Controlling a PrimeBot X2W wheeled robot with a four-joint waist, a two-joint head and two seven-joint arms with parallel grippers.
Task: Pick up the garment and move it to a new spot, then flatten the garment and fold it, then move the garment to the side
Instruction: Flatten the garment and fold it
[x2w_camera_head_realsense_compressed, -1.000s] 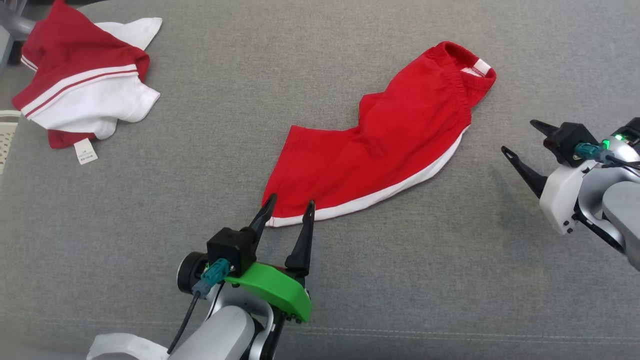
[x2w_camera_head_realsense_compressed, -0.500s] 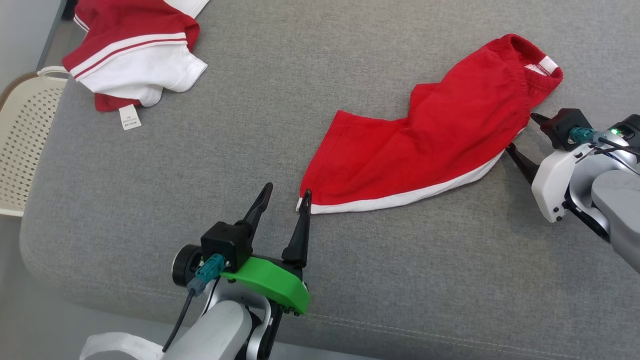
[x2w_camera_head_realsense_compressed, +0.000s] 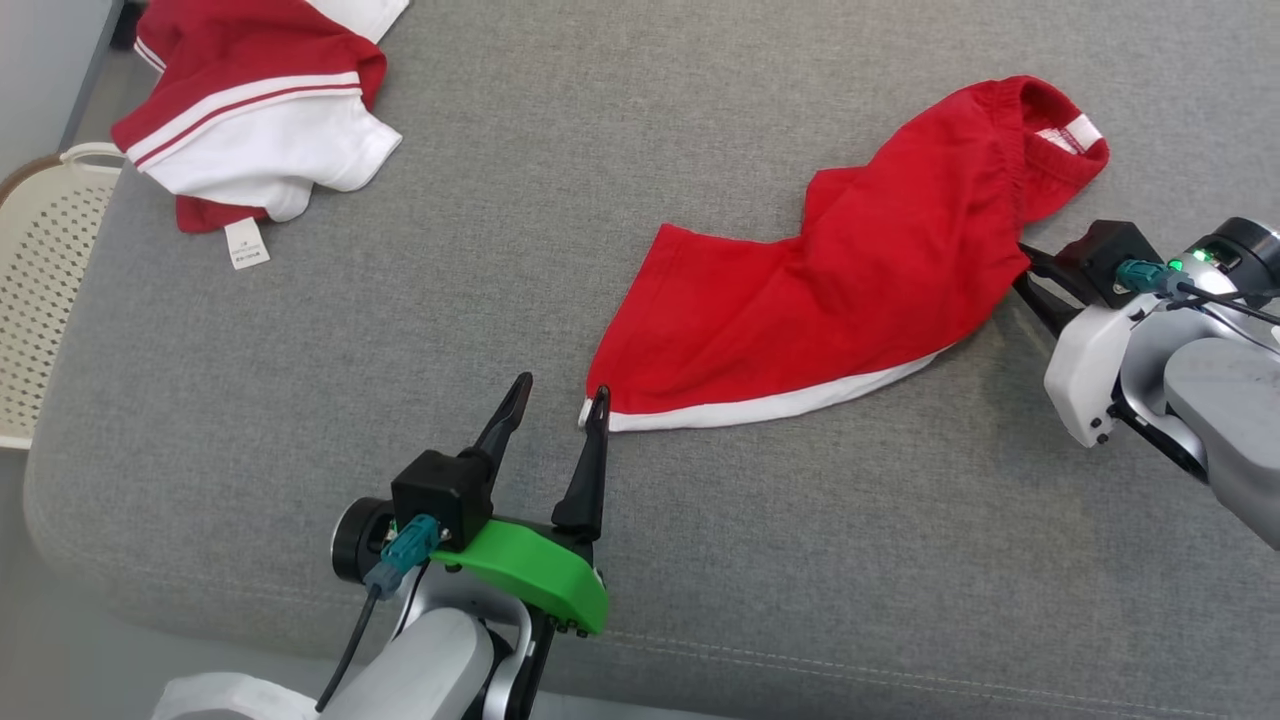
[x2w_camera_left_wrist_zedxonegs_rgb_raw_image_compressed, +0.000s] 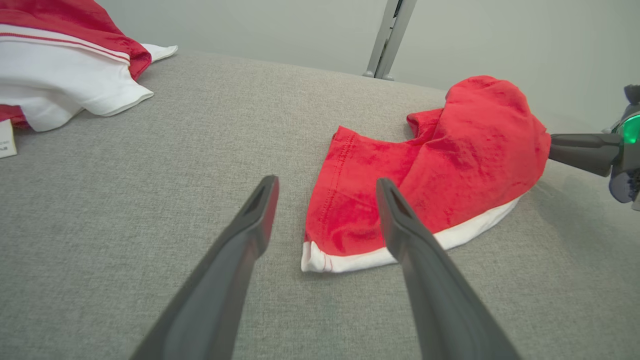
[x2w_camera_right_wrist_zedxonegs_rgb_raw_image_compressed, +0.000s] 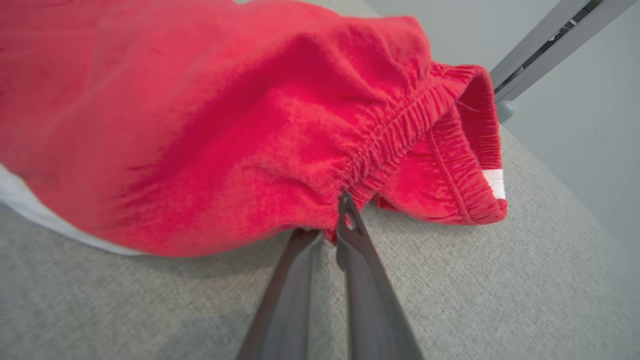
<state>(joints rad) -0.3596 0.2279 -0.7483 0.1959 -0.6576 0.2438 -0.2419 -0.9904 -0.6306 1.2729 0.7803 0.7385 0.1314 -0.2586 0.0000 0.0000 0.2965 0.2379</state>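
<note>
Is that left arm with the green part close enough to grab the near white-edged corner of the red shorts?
Probably yes. The left gripper stands open, and the white hem corner of the red shorts lies on the grey cushion just ahead of its fingertips. Nothing sits between them.

We see open grey cushion (x2w_camera_head_realsense_compressed: 450, 250) between the red shorts (x2w_camera_head_realsense_compressed: 850, 290) and the red-and-white garment (x2w_camera_head_realsense_compressed: 260, 120); a perforated basket (x2w_camera_head_realsense_compressed: 40, 290) flanks its left edge.
</note>
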